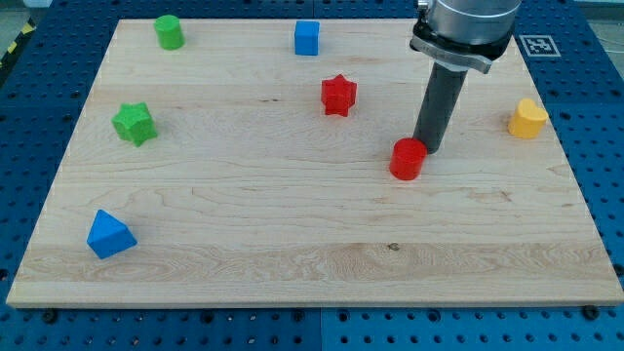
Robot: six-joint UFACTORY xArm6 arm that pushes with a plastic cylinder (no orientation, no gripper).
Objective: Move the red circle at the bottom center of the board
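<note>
Your rod carries no fingers, so no open or closed state applies; it ends in my tip (427, 148), a plain dark cylinder end. The red circle (408, 159) lies just beside my tip, toward the view's lower left, touching it or nearly so; contact cannot be confirmed. The red circle sits right of centre on the bench (312, 253), about midway between its top and bottom edges.

The rod stands nearly upright, leaning slightly to the view's right as it rises into a grey metallic collar at the view's top.

Relative to my tip, locate the remaining blocks as follows. The red star (338, 95) lies up and to the left. The blue cube (307, 37) lies farther up-left. The yellow block (527, 118) lies to the right, near the bench edge. The green cylinder (169, 31), green star (134, 123) and blue triangle (108, 235) lie well apart, far left.

The bench is pale, grained wood on a blue perforated base.
</note>
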